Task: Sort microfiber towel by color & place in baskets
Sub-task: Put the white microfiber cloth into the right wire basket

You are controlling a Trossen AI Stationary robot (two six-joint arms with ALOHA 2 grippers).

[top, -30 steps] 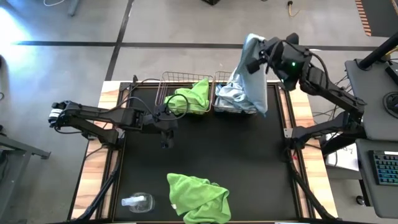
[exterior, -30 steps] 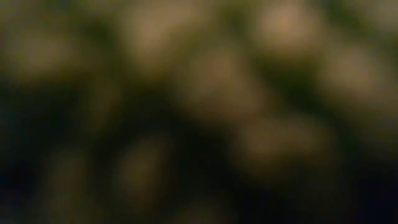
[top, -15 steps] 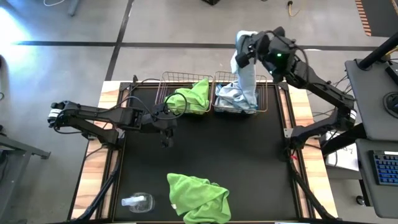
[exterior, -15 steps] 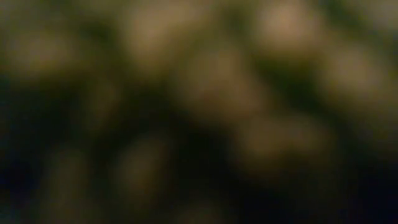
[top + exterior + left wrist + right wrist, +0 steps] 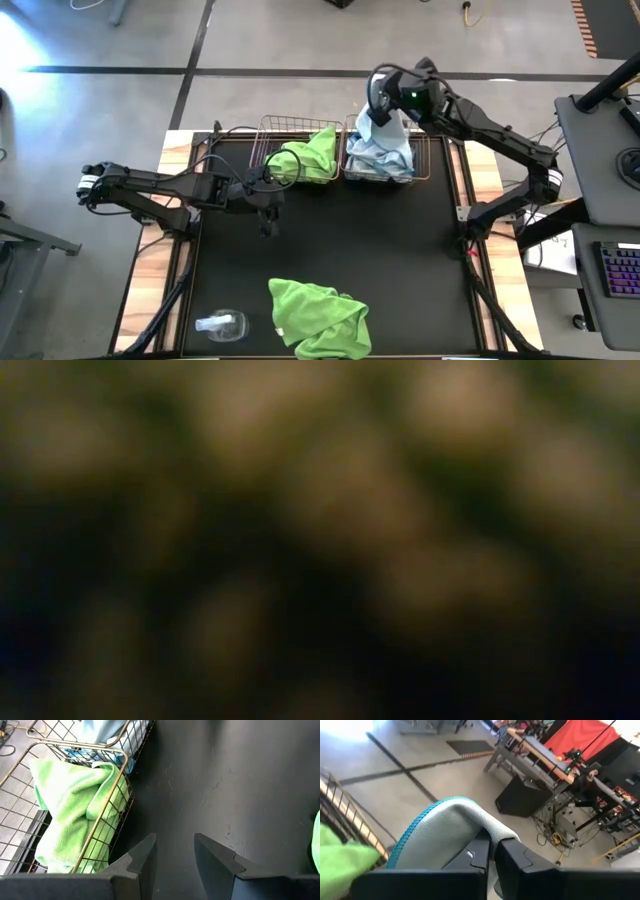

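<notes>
High view, near edge first: one green towel (image 5: 318, 316) lies crumpled on the black mat (image 5: 400, 260) w/ a clear bottle (image 5: 221, 324) just beside it, both well apart from the baskets. That one isn't sorted yet, so by my reckoning it's what's left.

Mid-table: my left gripper (image 5: 266, 203) hangs well above the mat, near the left basket (image 5: 270, 135). Left wrist view shows my fingers (image 5: 142, 860) parted w/ nothing between them, bare mat ahead, basket wire just to the side.

Far edge: left basket holds a lime towel (image 5: 312, 155), part draped over the rim. Right basket (image 5: 425, 160) has pale blue cloth piled in it. My right gripper (image 5: 380, 95) is above that basket, clenched on the hem of a blue towel (image 5: 385, 135); right wrist view shows the cloth folded over my fingertips (image 5: 507, 847). Its lower end is already down in the basket.

Progress, as I judge it: green and blue each have their own basket, blue drop nearly done pending release, one green to go. Low view shows nothing usable.
</notes>
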